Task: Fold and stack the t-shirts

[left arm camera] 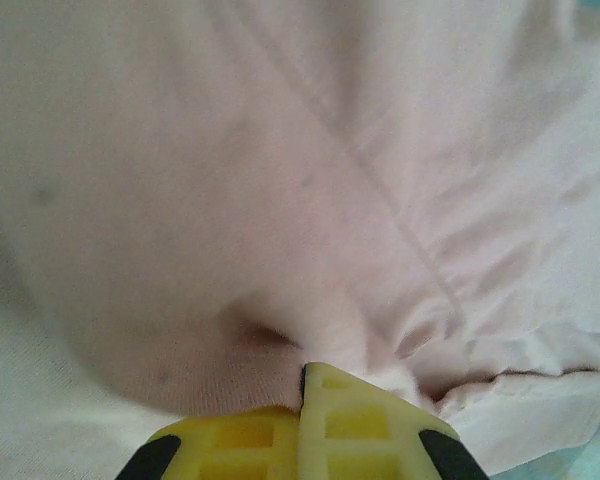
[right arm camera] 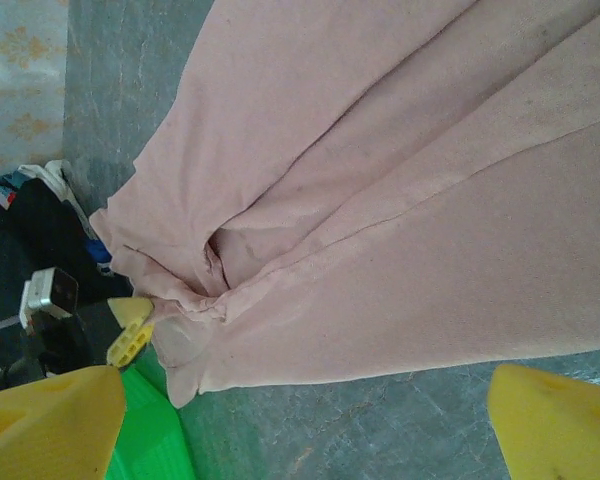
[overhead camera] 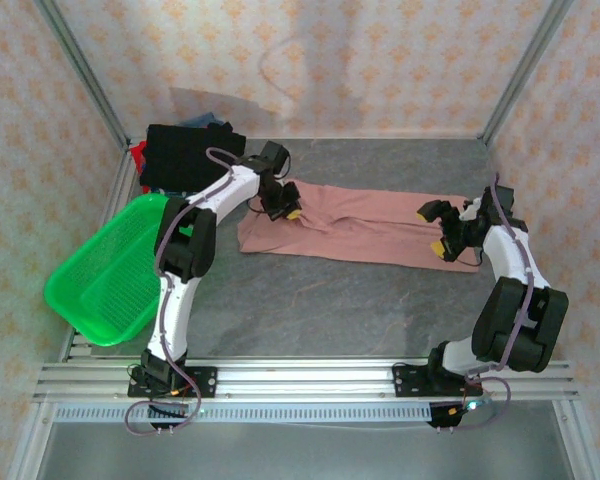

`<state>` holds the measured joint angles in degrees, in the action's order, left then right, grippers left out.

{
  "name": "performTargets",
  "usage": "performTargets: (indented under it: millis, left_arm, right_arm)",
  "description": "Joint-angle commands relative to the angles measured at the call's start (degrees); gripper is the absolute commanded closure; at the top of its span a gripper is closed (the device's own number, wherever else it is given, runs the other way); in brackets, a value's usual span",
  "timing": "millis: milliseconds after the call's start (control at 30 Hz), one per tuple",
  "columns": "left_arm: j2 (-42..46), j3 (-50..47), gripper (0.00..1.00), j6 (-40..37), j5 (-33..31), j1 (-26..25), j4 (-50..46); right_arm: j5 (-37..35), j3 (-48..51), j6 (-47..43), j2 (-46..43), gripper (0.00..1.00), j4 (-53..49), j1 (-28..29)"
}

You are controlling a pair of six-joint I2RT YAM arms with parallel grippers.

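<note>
Pink t-shirt (overhead camera: pixel 355 225) lies as a long strip across the centre of the table (overhead camera: pixel 330 300). Left gripper (left arm camera: pixel 302 385) is at its 9 o'clock end, fingers pressed together with cloth pinched between them. Right gripper (right arm camera: pixel 305 410) is over the 3 o'clock end, fingers spread wide, holding nothing. Black folded shirt (overhead camera: pixel 185 155) at 10 o'clock; green mesh basket (overhead camera: pixel 105 275) at 8 o'clock.
</note>
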<state>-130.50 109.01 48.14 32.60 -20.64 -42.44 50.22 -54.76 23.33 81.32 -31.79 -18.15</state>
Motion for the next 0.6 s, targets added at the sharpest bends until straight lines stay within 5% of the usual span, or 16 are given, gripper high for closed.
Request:
performTargets:
  millis: [0, 333, 567]
  left_arm:
    - [-3.9, 6.9, 1.00, -0.6, 0.4, -0.2, -2.3]
    - [-15.1, 26.0, 1.00, -5.9, 3.6, -0.4, -7.6]
    - [-17.1, 26.7, 0.96, -5.5, 4.2, -0.5, -4.9]
  right_arm:
    - [0.8, -0.4, -0.7, 0.7, 0.06, 1.4, 0.2]
    - [2.3, 0.9, -0.8, 2.1, 0.03, 2.7, 0.1]
    - [3.0, 1.1, -1.1, 3.2, 0.03, 2.8, 0.2]
